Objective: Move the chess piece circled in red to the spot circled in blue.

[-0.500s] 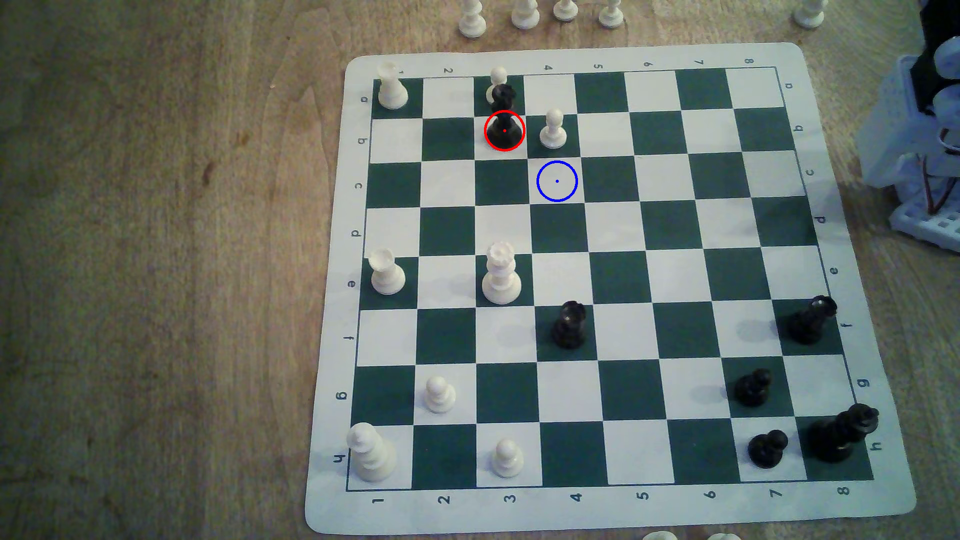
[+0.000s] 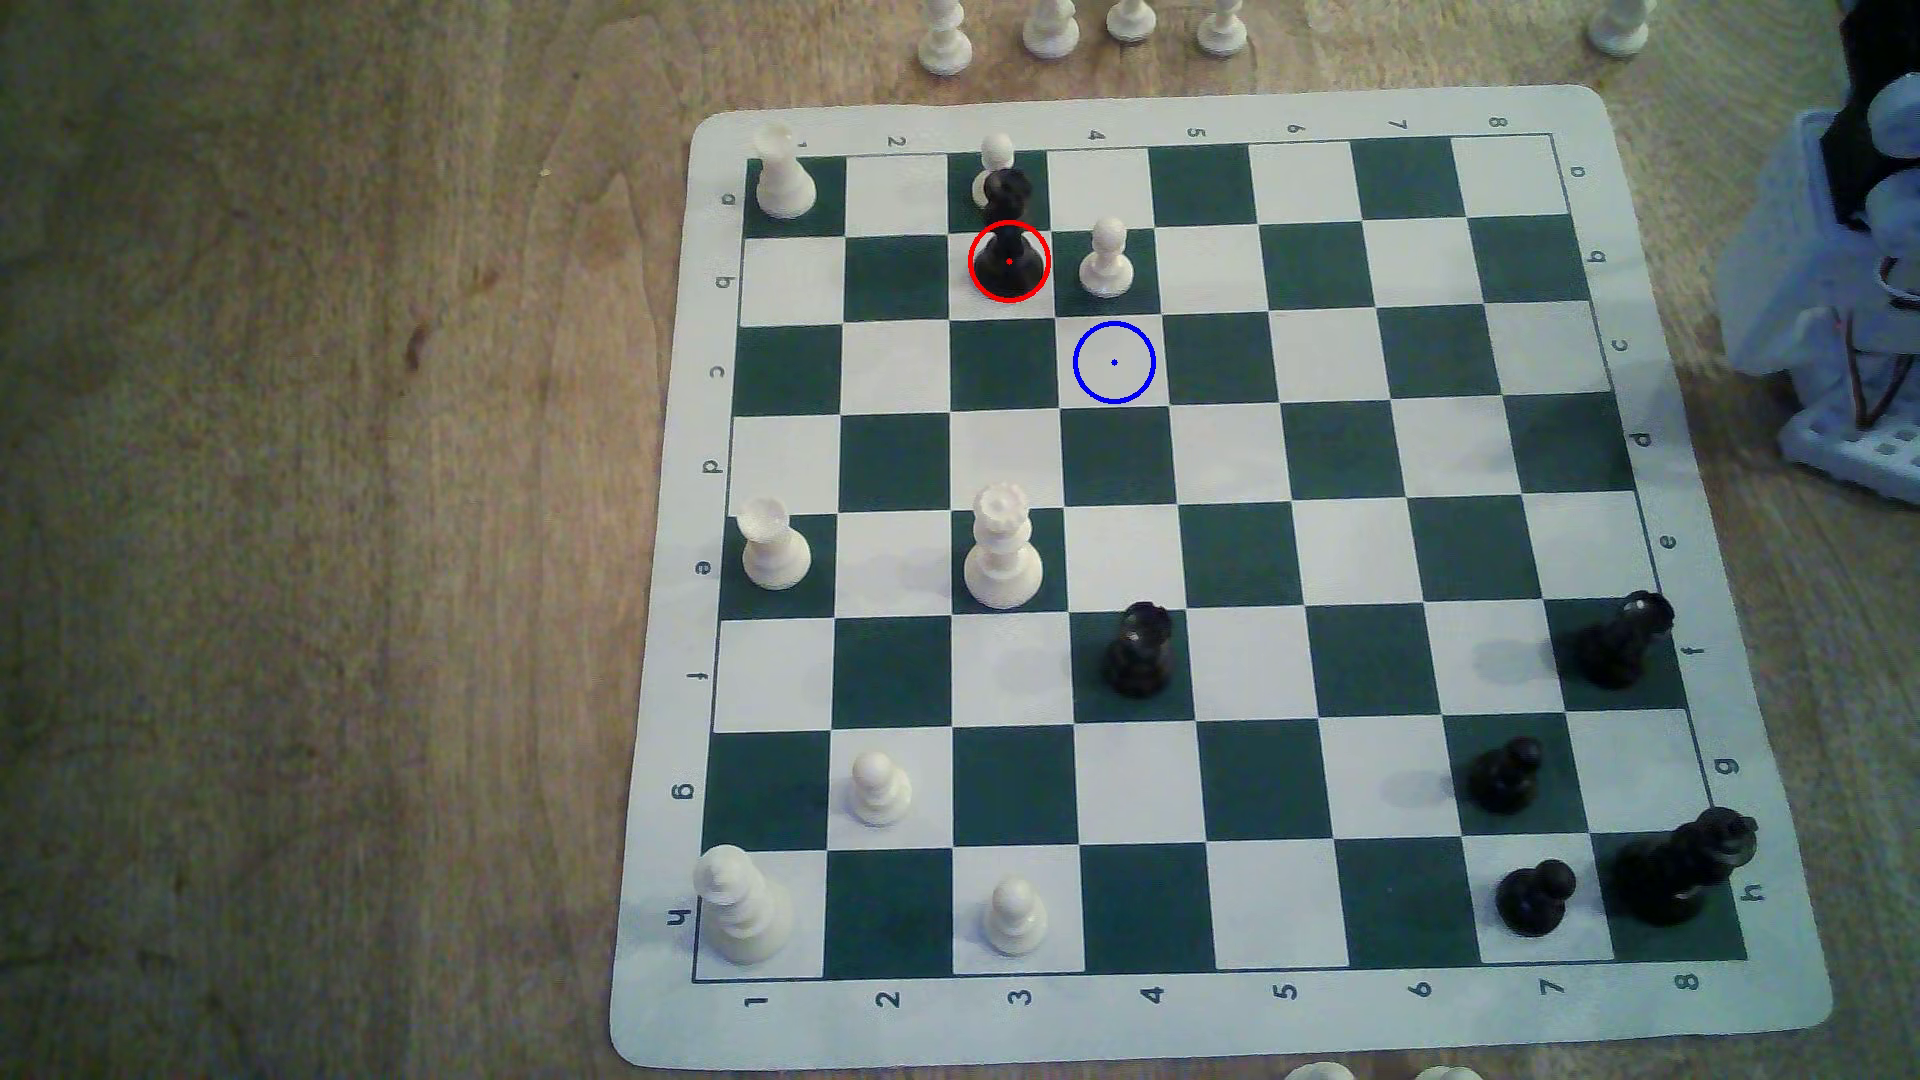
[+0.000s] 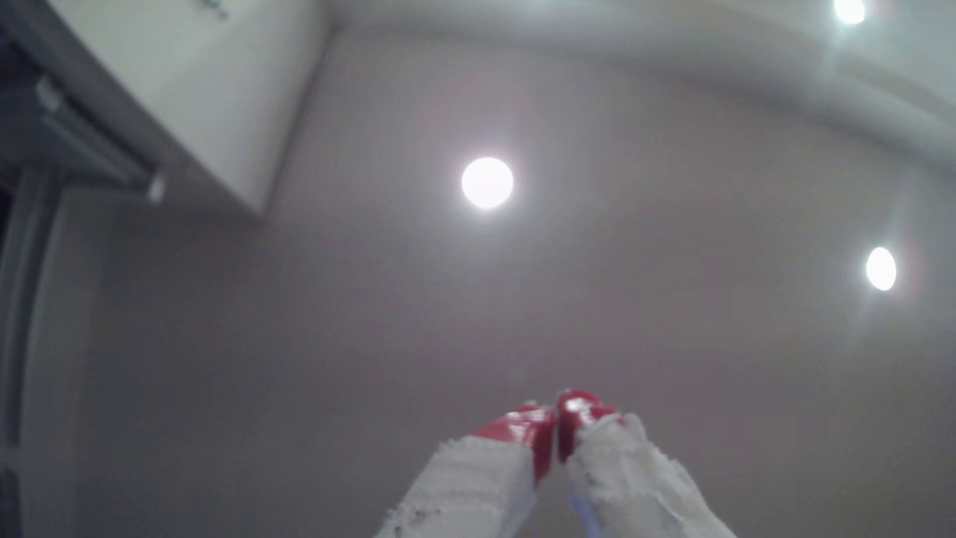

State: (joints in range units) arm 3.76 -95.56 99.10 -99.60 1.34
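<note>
The gripper points up at a grey ceiling in the wrist view, and its two red-tipped fingers are pressed together with nothing between them. The fingers are white below the red tips. Beyond the tips there are three round ceiling lamps, and to one side a white box-shaped part of the ceiling.

In the exterior view the arm stands folded at the exterior view's right edge, beside the board, near rows b to d. It is white and black, with red wires low on it. Its upper part is cut by the frame, so the gripper's place over the board cannot be told there.

The chess piece circled in red stands upright on the white square b3, well apart from the arm, toward the exterior view's left. Just behind it on a3 is a white pawn, partly hidden by its head. Another white pawn stands on b4, just beside it on the side nearer the arm. The spot circled in blue is the white square c4, bare, one step diagonally from the circled piece.

Compared with half a second ago, the arm's white body sits in the same place at the exterior view's right edge. All pieces stay on the same squares.
</note>
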